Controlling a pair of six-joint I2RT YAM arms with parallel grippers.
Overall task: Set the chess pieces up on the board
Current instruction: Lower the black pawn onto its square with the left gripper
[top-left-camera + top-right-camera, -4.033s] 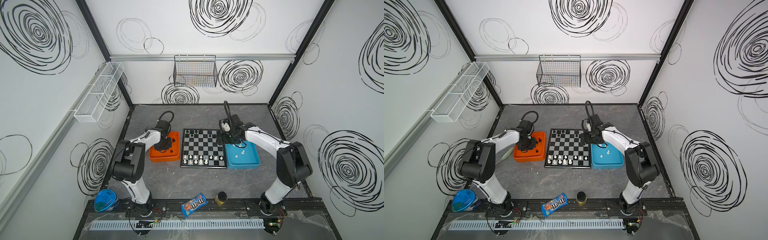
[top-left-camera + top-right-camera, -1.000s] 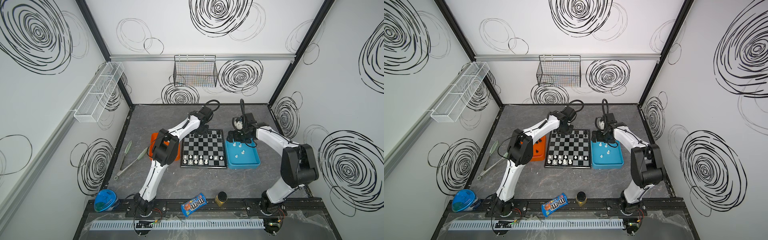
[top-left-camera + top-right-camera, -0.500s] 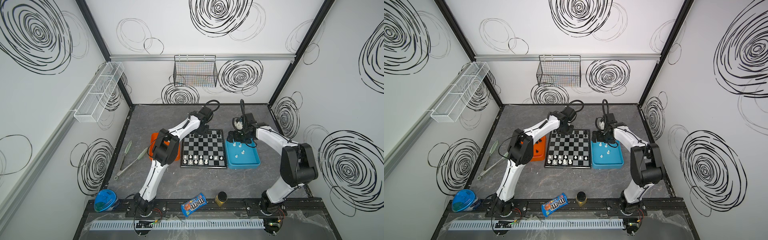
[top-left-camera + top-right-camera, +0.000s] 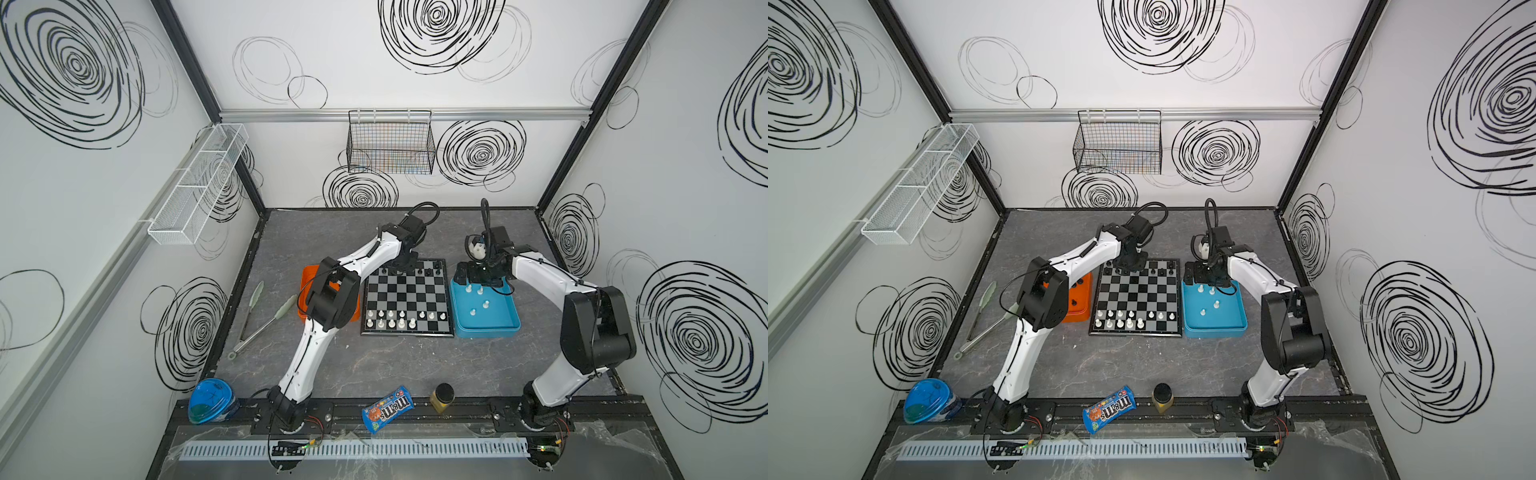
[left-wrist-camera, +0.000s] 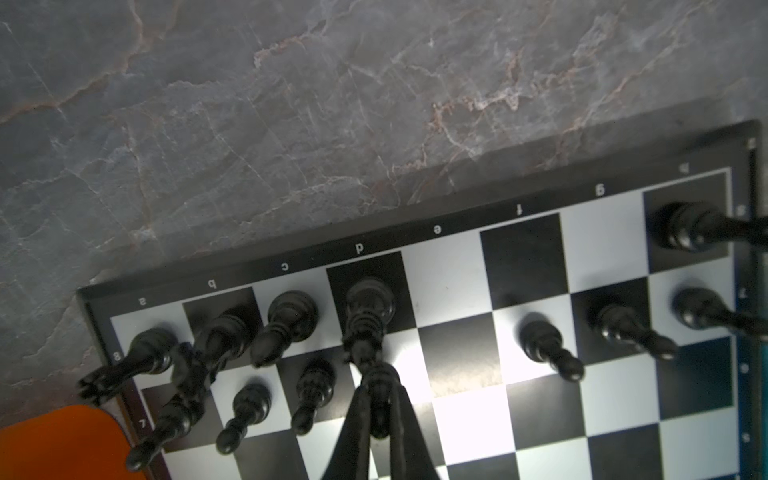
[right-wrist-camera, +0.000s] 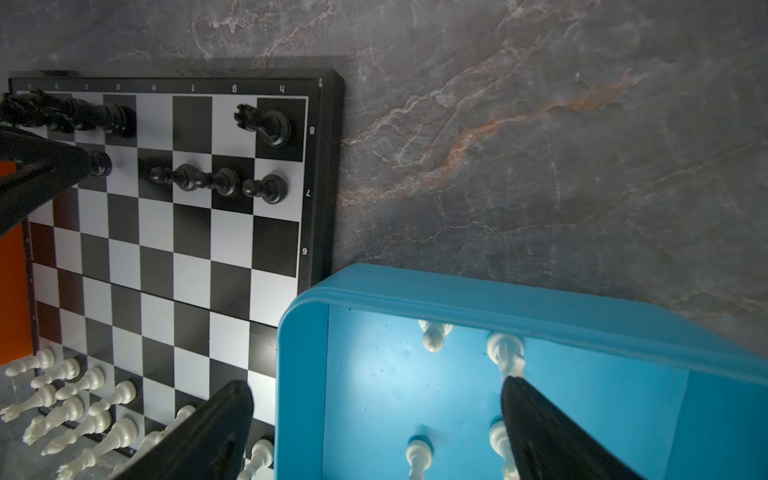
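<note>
The board (image 4: 405, 291) lies mid-table between an orange tray (image 4: 305, 282) and a blue tray (image 4: 486, 332). Black chess pieces (image 5: 291, 316) stand on its two far rows, white ones (image 4: 401, 322) on the near rows. Several more white pieces (image 6: 505, 353) stand in the blue tray. My left gripper (image 5: 379, 401) is shut on a black pawn (image 5: 380, 384) low over the far rows, near the left. My right gripper (image 6: 376, 411) hangs open over the blue tray's far left corner, holding nothing; one finger (image 6: 232, 415) is above the board's edge.
Metal tongs (image 4: 266, 320) lie left of the orange tray. A candy bag (image 4: 386, 409), a small dark-lidded jar (image 4: 442, 397) and a blue lidded bowl (image 4: 212, 401) sit along the front edge. A wire basket (image 4: 390, 143) hangs on the back wall.
Since four seconds ago my left arm swung from the orange tray to the board's far rows and my right gripper went from the board's far right corner to the blue tray. Both are still over the last second.
</note>
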